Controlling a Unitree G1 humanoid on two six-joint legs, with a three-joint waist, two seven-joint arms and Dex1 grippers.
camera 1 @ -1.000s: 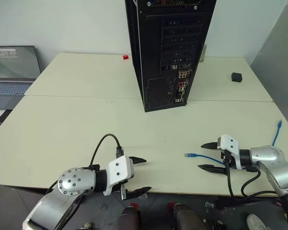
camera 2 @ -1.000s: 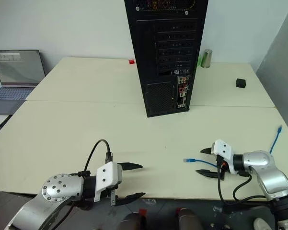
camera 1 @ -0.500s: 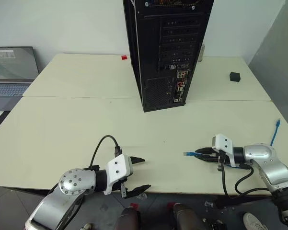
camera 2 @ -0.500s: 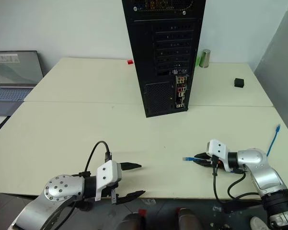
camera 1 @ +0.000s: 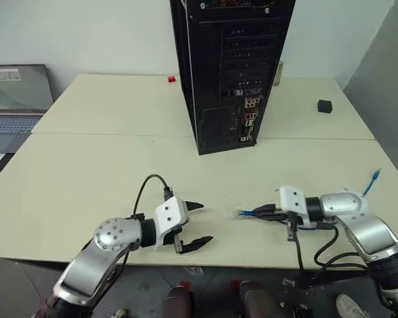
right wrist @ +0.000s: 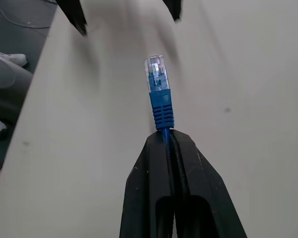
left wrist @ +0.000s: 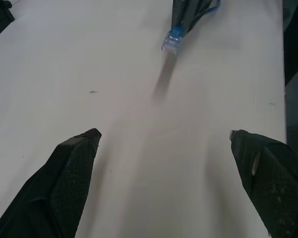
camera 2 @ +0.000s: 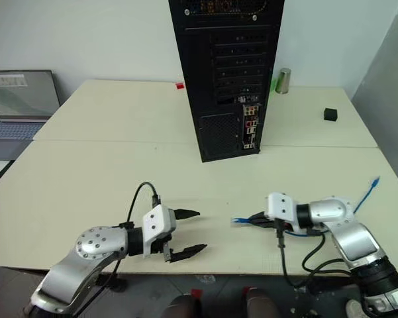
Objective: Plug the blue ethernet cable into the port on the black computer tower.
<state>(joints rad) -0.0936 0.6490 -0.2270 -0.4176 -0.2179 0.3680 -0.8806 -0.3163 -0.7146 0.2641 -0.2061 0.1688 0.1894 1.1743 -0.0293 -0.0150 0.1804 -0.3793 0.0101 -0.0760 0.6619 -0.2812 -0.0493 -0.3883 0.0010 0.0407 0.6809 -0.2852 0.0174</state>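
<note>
Blue ethernet cable point(camera 1: 250, 213) is pinched near one end by the right gripper point(camera 1: 268, 212), whose two black fingers are pressed together on the cord just behind the clear plug, so the plug sticks out past the fingertips towards the left. From there the cord runs right along the near edge of the cream table point(camera 1: 106, 172), and its other end point(camera 1: 374, 176) curls up by the table's right edge. To the left, well apart from the plug, the left gripper point(camera 1: 197, 225) hangs low over the near edge with its fingers spread wide and nothing between them. Far across the table stands the black computer tower point(camera 1: 228, 73), upright, its rear socket panel facing the near side. A grey laptop point(camera 1: 16, 99) sits open at the far left, a small black block point(camera 1: 325, 106) far right.
</note>
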